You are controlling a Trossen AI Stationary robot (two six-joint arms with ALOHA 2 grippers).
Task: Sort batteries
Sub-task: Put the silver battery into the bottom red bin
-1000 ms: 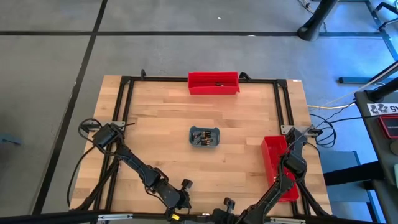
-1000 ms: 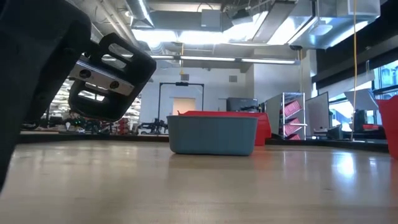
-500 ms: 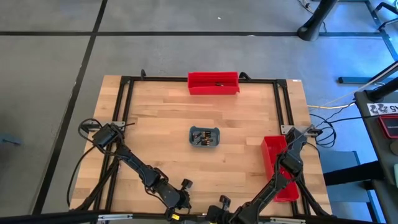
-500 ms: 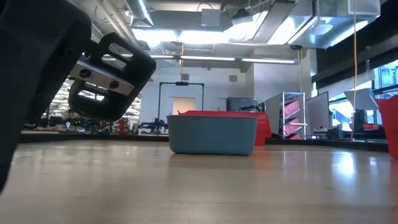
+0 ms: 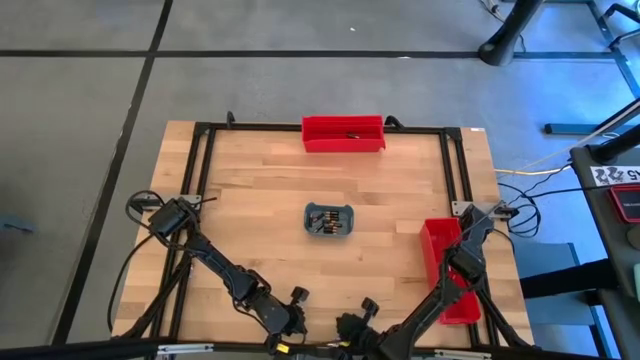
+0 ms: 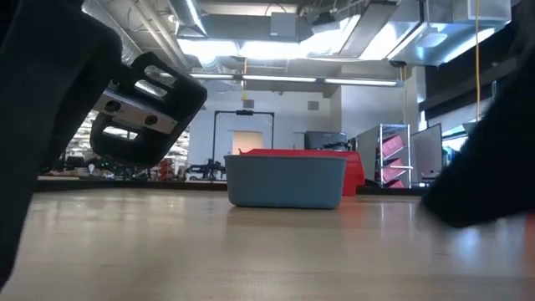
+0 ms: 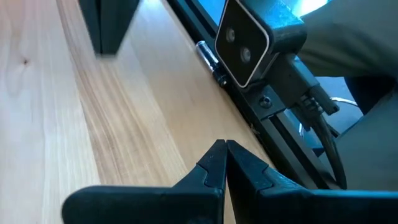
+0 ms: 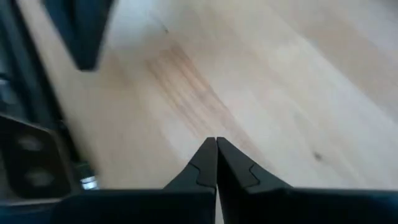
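Observation:
The batteries lie in a small grey-blue tray at the table's middle, seen from the side in the low view. One more small battery lies in the red bin at the far edge. My left gripper is shut with nothing in it, low over bare wood by the near edge. My right gripper is also shut with nothing in it, over bare wood near the near edge's middle. Both are far from the tray.
A second red bin lies along the right side, beside my right arm. A black frame rings the table. The low camera's housing stands just ahead of my left gripper. Bare wood lies between the grippers and the tray.
My right gripper has turned at the wrist and shifted a little away from the near edge. Its dark bulk now shows at the right of the low view, where it was absent before.

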